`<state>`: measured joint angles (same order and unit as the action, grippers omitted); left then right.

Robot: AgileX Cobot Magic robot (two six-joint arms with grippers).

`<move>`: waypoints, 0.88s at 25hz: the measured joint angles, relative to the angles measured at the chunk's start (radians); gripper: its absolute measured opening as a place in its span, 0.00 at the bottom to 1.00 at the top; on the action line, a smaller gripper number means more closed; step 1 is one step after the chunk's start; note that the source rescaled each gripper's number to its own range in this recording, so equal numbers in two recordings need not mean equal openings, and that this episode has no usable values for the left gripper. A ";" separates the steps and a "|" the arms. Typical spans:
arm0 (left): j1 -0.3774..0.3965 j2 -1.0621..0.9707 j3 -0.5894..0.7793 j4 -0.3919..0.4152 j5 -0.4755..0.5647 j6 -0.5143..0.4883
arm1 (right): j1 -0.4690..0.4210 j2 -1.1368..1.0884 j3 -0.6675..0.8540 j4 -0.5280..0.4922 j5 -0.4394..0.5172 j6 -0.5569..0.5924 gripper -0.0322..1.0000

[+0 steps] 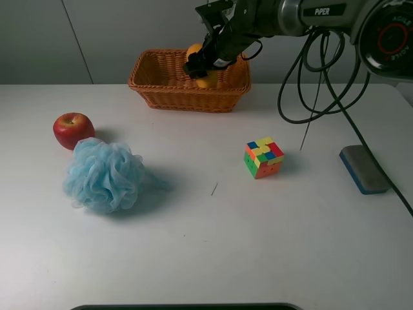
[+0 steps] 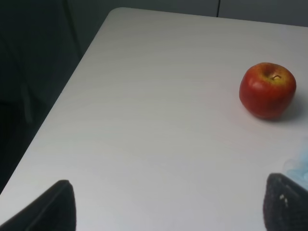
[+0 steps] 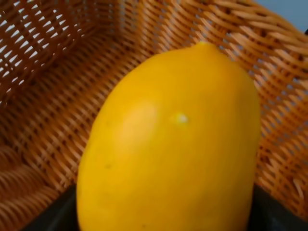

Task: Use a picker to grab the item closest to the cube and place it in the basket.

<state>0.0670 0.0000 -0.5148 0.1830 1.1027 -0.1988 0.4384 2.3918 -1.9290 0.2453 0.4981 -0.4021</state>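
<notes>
A multicoloured cube [image 1: 263, 157] sits on the white table right of centre. My right gripper [image 1: 204, 66] is shut on a yellow mango [image 1: 201, 72] and holds it over the wicker basket [image 1: 161, 97] at the back. In the right wrist view the mango [image 3: 168, 149] fills the frame with the basket's woven wall [image 3: 53, 96] behind it. My left gripper [image 2: 168, 204] is open and empty above the table's left part; its dark fingertips [image 2: 50, 207] show at the picture's lower corners.
A red apple [image 1: 73, 130] lies at the left, also in the left wrist view [image 2: 267, 90]. A light blue bath pouf [image 1: 103, 175] lies just in front of it. A blue-grey sponge block [image 1: 364, 168] lies at the right. Black cables [image 1: 310, 77] hang from the right arm.
</notes>
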 joint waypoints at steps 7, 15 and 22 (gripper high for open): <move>0.000 0.000 0.000 0.000 0.000 0.000 | 0.000 0.000 -0.005 0.003 -0.030 -0.034 0.97; 0.000 0.000 0.000 0.000 0.000 0.000 | 0.000 -0.004 -0.050 -0.022 0.049 -0.042 0.99; 0.000 0.000 0.000 0.000 0.000 0.000 | -0.077 -0.207 -0.071 -0.045 0.197 -0.025 1.00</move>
<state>0.0670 0.0000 -0.5148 0.1830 1.1027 -0.1988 0.3616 2.1852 -2.0004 0.2002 0.6950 -0.4269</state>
